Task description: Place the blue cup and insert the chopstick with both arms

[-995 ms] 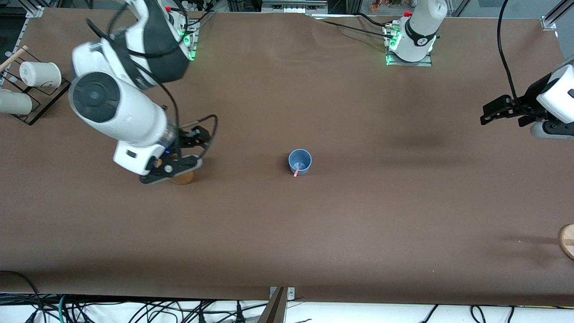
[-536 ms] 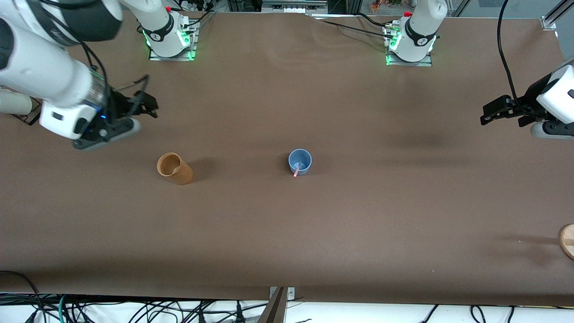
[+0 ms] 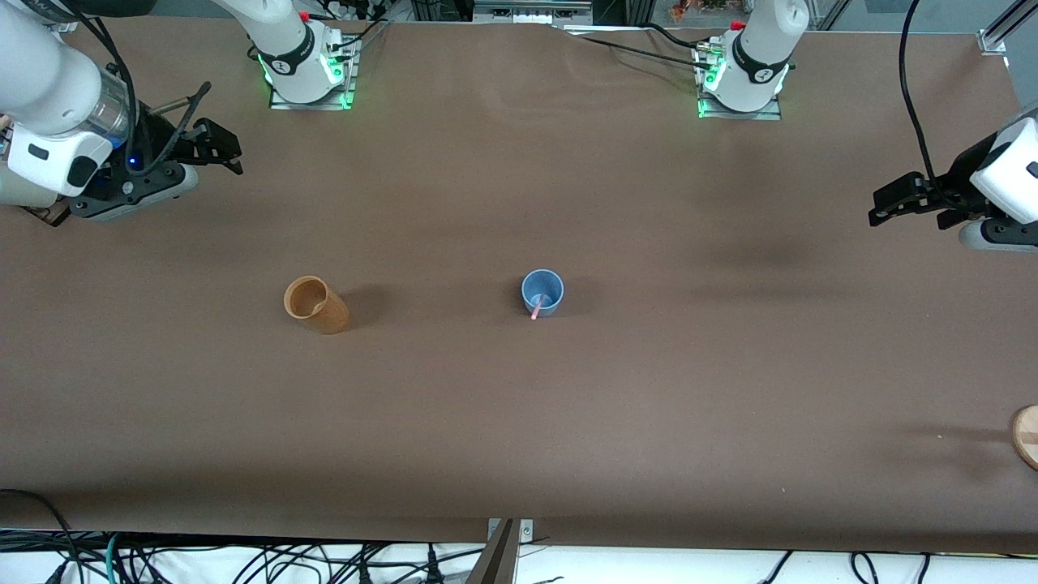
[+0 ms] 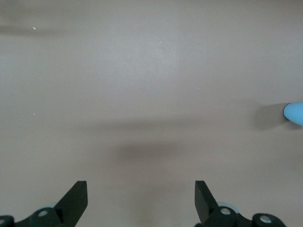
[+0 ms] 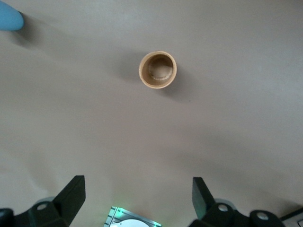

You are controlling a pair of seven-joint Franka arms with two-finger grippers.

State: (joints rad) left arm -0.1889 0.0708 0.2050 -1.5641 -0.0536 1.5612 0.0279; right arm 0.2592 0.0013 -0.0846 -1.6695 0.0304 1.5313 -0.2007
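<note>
**Blue cup stands mid-table with the stick in it, both arms drawn back**

The small round light-blue cup [image 3: 542, 292] stands upright near the middle of the brown table [image 3: 616, 405]. The short, thin pink chopstick [image 3: 538, 307] leans inside it, its upper end resting on the rim at the side nearest the front camera and sticking out a little past it. Nothing touches either one.

Toward the right arm's end of the table, well apart from the blue cup and at about the same depth, stands a taller orange-tan cylindrical cup [image 3: 315, 305], mouth up and hollow as far as I can see into it. The right wrist view looks straight down into that tan cup [image 5: 157, 69], with the blue cup only a sliver at the picture's edge [image 5: 10, 20].

The black two-finger right gripper [image 3: 212, 147] hangs over the table's edge region at the right arm's end, well away from both cups. Its jaws are spread wide and there is nothing between them.

The black two-finger left gripper [image 3: 898, 198] hangs over the table at the left arm's end, also far from the cups. Its jaws are likewise spread wide and empty; its wrist view shows bare table between the fingertips [image 4: 78, 198], with the blue cup just peeking in at the border [image 4: 295, 112].

A pale round wooden disc [image 3: 1027, 436] lies at the table's edge toward the left arm's end, partly cut off from sight.
</note>
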